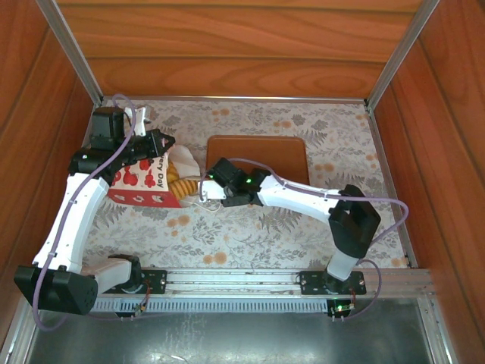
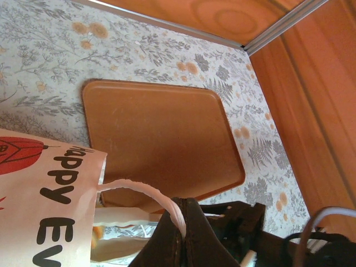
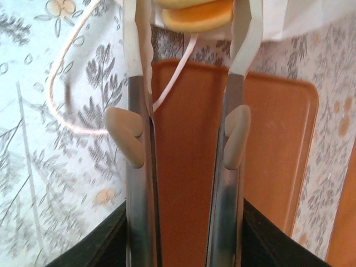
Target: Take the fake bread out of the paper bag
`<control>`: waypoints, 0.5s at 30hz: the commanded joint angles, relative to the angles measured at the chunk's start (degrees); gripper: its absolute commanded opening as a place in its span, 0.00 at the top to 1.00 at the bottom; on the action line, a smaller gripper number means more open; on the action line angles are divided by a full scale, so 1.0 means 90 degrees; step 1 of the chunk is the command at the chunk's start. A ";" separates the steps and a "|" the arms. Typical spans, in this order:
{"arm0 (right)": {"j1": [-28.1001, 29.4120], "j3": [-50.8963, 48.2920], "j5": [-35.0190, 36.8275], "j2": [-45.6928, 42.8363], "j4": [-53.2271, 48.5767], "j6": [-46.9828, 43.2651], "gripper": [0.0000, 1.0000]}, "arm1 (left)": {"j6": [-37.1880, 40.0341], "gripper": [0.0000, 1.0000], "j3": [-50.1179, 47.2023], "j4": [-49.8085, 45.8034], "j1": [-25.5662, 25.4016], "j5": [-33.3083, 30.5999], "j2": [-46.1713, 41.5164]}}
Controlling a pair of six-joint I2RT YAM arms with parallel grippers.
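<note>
Right gripper (image 3: 192, 39): fingers (image 3: 136, 50) stand apart, one each side of a piece of fake bread (image 3: 194, 15) at their tips. Can't tell if the pads bite yet.

Left gripper (image 2: 182, 225): fully closed, pinching the cord handle (image 2: 139, 189) of the paper bag (image 2: 44, 217), bag just beside and below those fingers. Tray (image 2: 161, 144) lies beyond the left fingertips and under the right gripper, bare.

Step in hand, judged: grab the bread at the bag mouth.
- Close squarely on the bread alone; the loose cord beside the left-hand finger should stay out of the pinch.
- Pull straight back along the fingers, left holding the bag steady.

Bread piece: twisted roll, long axis running along the fingers, rounded end toward the wrist camera. Bag lies on its side, mouth facing the right fingertips; more bread sits inside, just past them.
</note>
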 commanded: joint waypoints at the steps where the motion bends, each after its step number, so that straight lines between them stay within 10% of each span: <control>1: 0.0058 0.0315 0.0224 -0.0586 -0.0895 0.0843 0.55 | 0.0023 1.00 0.0029 0.0196 -0.0029 0.0053 0.0000; 15: -0.0120 -0.0082 0.0124 -0.1746 -0.3116 0.3942 0.53 | -0.0291 1.00 0.0052 0.0392 -0.0031 -0.0074 0.0163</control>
